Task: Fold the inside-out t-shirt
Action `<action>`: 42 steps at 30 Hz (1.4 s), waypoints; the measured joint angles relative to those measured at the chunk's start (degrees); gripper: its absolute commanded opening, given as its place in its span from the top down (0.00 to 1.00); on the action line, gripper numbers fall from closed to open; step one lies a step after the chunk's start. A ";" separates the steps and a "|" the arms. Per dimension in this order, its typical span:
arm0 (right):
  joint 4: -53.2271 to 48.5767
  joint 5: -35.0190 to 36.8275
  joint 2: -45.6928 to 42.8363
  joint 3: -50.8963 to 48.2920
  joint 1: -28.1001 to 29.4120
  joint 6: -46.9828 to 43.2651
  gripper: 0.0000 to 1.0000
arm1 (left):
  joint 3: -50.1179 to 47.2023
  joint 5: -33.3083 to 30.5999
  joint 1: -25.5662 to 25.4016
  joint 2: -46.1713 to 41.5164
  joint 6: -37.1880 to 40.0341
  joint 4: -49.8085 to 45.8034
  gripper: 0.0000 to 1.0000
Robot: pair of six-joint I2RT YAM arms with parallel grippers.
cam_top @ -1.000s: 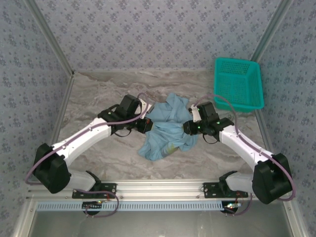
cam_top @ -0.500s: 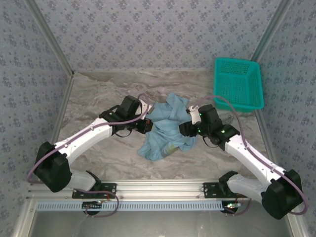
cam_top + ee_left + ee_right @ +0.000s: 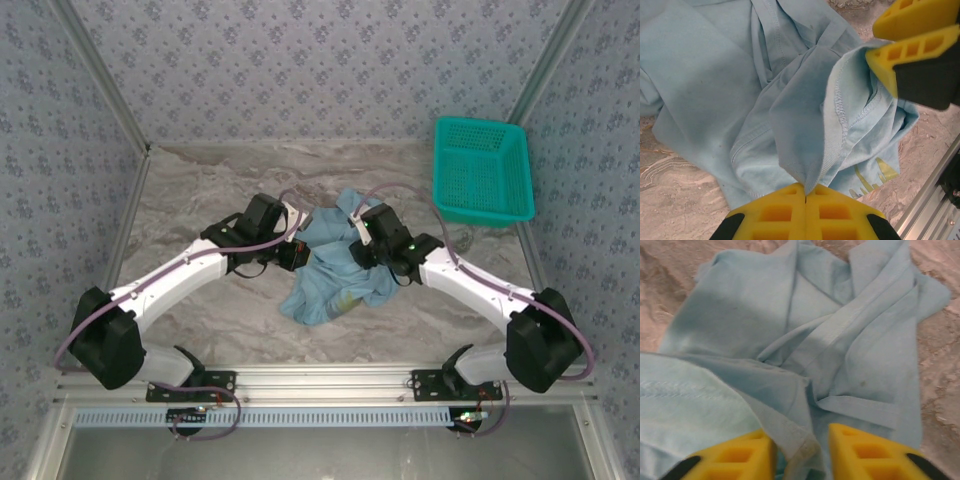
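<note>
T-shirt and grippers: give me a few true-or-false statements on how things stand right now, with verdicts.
1. The left gripper is shut on a fold of the t-shirt. True.
2. The t-shirt lies spread flat. False: it is bunched in a rumpled heap between the two arms.
3. The t-shirt sits in the basket. False: it lies on the table, and the basket stands apart at the far right.
4. A hem of the t-shirt runs between the fingers of the right gripper. True.
</note>
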 measured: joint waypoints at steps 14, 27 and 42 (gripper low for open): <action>-6.69 2.36 -11.10 1.49 -4.79 2.47 1.00 | -1.42 -0.09 -0.09 -0.11 0.02 3.69 1.00; -15.04 -1.20 -13.86 4.50 -7.23 3.96 1.00 | 0.31 -7.74 -3.30 2.75 -0.52 7.02 1.00; -16.65 5.22 -17.14 8.33 -10.78 3.72 1.00 | 3.69 2.34 -7.43 4.50 -1.97 16.96 1.00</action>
